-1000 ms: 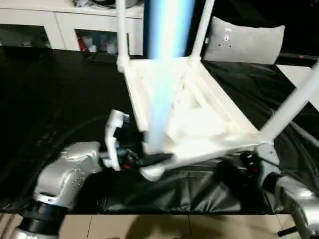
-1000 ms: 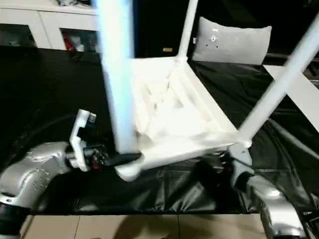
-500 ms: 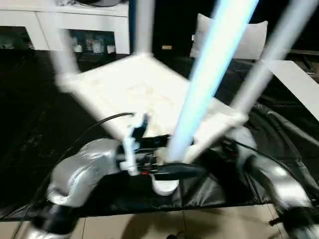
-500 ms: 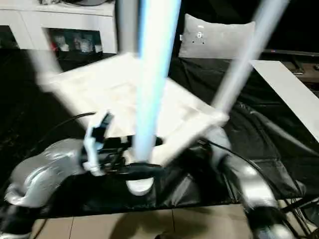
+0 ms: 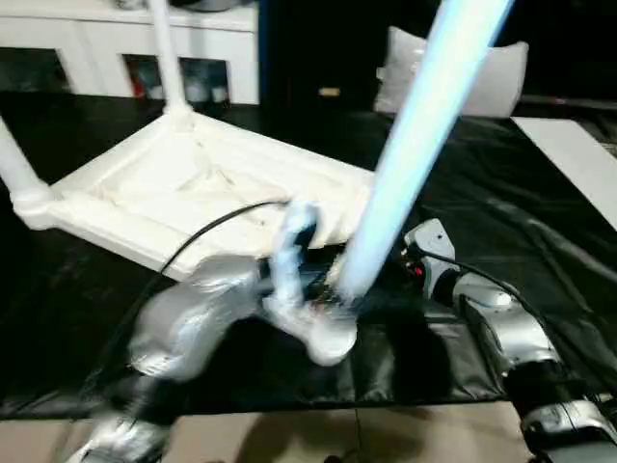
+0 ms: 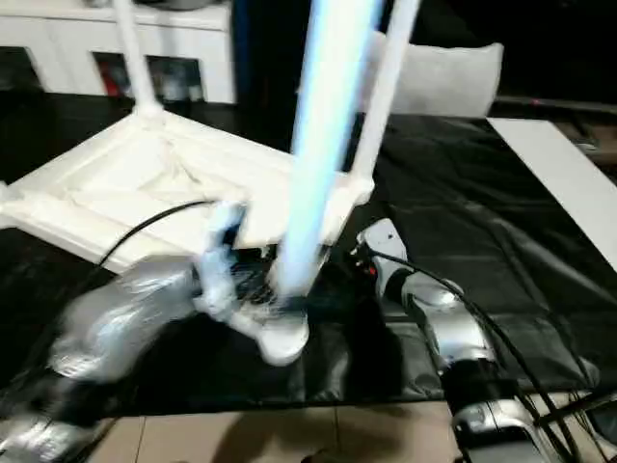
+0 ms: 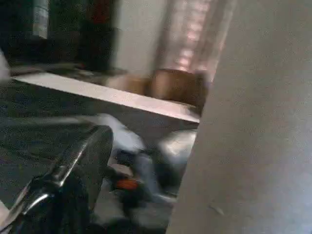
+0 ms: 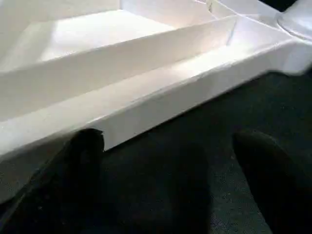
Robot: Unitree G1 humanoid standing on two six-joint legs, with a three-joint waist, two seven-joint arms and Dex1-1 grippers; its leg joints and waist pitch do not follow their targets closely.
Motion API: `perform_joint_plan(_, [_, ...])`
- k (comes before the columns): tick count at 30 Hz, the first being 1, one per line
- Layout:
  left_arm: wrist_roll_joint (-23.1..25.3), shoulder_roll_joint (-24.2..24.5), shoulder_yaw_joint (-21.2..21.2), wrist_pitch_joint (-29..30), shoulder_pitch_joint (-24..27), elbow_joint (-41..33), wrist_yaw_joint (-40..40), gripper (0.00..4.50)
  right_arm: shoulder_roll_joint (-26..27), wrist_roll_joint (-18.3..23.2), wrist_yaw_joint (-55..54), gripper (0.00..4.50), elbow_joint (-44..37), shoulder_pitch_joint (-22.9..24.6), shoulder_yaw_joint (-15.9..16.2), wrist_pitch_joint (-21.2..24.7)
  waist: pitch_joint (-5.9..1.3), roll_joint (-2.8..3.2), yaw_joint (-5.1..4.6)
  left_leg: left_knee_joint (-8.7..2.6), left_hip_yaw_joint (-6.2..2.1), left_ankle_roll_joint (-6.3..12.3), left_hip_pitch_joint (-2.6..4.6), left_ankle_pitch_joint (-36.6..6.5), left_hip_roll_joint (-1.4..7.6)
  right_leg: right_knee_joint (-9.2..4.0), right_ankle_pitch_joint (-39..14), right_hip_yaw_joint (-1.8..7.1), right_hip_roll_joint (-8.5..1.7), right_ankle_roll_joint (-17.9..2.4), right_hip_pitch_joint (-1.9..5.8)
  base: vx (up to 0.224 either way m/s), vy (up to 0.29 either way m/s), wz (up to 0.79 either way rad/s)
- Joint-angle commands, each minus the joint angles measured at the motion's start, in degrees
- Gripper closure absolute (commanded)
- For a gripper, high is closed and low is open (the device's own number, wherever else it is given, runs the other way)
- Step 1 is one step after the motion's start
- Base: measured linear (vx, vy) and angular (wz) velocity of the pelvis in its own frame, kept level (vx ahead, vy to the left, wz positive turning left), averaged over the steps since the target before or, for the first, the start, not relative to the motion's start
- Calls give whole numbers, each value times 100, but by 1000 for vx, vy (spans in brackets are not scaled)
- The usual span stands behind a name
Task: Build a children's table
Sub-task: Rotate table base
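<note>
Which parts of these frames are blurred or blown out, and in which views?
Left eye view: the left arm is motion-smeared; the near leg has a pale blue cast. Right wrist view: the tabletop ribs are sharp but overexposed. Left wrist view: soft throughout.

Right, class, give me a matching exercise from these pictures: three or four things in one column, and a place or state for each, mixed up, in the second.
Things:
1. tabletop
2. near leg
3. right gripper
4. cabinet

Places or states:
A. open above the black cover, facing the tabletop's rim
B. ribbed underside up
C. behind the work surface
D. rising beside the left gripper

Pairs: 1-B, 2-D, 3-A, 4-C
</note>
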Motion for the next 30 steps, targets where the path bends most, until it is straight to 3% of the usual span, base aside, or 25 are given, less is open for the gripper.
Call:
perform_joint_plan(1, [45, -131, 81, -112, -50, 134, 167, 10, 35, 160, 65, 0, -107, -33, -42, -28, -359, 44, 52, -427, 6, 223, -94, -241, 224, -391, -666, 217, -415, -1409, 398, 0, 0, 0])
perform_joint_plan(4, [-118, -311, 71, -89, -32, -15, 39, 10, -8, 95, -29, 0, -183, 100, -59, -45, -364, 56, 99, -419, 17, 267, -91, -157, 228, -368, -449, 220, -410, -1537, 388, 0, 0, 0])
perform_joint_plan(5, [-130, -306, 19, -79, -7, -59, -45, 10, 3, 119, -52, 0, -209, 130, -96, -40, -358, 120, 113, -425, 10, 263, -89, -175, 232, -360, -437, 218, -411, -1561, 380, 0, 0, 0])
perform_joint_plan(6, [-175, -296, -43, -41, 34, -115, -200, 10, 20, 135, -99, 0, -252, 169, -151, -44, -354, 234, 133, -429, 4, 233, -75, -232, 239, -353, -426, 216, -414, -1594, 367, 0, 0, 0])
perform_joint_plan(7, [-189, -293, -64, -32, 47, -131, -254, 10, 25, 138, -116, 0, -266, 182, -170, -46, -356, 133, 117, -433, 17, 244, -88, -246, 240, -369, -365, 211, -395, -1598, 385, 0, 0, 0])
perform_joint_plan(10, [-322, -290, -187, -7, 108, -204, -553, 10, 101, 176, -149, 0, -286, 213, -238, -47, -353, 143, 133, -433, 21, 280, -100, -290, 224, -374, -488, 219, -406, -1602, 395, 0, 0, 0])
perform_joint_plan(11, [-432, -292, -251, 79, 149, -341, -660, 10, 171, 143, -197, 0, -169, 144, -214, -87, -350, 178, 129, -435, 24, 254, -85, -370, 235, -387, -623, 217, -404, -1592, 376, 0, 0, 0])
perform_joint_plan(13, [-511, -305, -333, 175, 186, -493, -739, 10, 280, 110, -286, 0, 56, 2, -196, -151, -341, 164, 114, -449, 25, 210, -91, -477, 244, -401, -796, 210, -401, -1575, 362, 0, 0, 0])
perform_joint_plan(15, [-521, -318, -373, 210, 197, -564, -747, 10, 358, 87, -313, 0, 212, -113, -169, -186, -341, 190, 102, -454, 18, 171, -89, -522, 242, -408, -921, 204, -404, -1540, 358, 0, 0, 0])
perform_joint_plan(16, [-522, -326, -380, 220, 200, -582, -746, 10, 378, 80, -319, 0, 251, -144, -162, -195, -342, 149, 102, -453, 24, 176, -89, -516, 242, -417, -923, 204, -399, -1521, 360, 0, 0, 0])
perform_joint_plan(17, [-544, -361, -405, 261, 216, -654, -724, 10, 456, 54, -336, 0, 378, -264, -132, -224, -352, 181, 99, -451, 17, 185, -96, -393, 244, -385, -758, 206, -408, -1544, 361, 0, 0, 0])
perform_joint_plan(20, [-560, -433, -451, 293, 236, -737, -675, 10, 584, 50, -296, 0, 487, -439, -84, -246, -365, 182, 93, -438, 21, 233, -109, -172, 238, -351, -370, 204, -400, -1610, 378, 0, 0, 0])
perform_joint_plan(21, [-558, -449, -449, 297, 243, -749, -677, 10, 605, 38, -297, 0, 480, -448, -81, -244, -367, 125, 85, -436, 30, 278, -114, -137, 234, -357, -306, 201, -396, -1616, 387, 0, 0, 0])
perform_joint_plan(26, [-549, -688, -472, 339, 202, -762, -594, 10, 746, -16, -307, 0, 746, -644, -113, -374, -358, 178, 70, -445, 34, 280, -94, -293, 248, -367, -483, 202, -415, -1663, 366, 0, 0, 0])
perform_joint_plan(30, [-542, -814, -474, 370, 167, -747, -479, 10, 786, -44, -288, 0, 825, -659, -129, -430, -365, 169, 76, -437, 40, 302, -107, -207, 248, -362, -331, 212, -418, -1673, 386, 0, 0, 0])
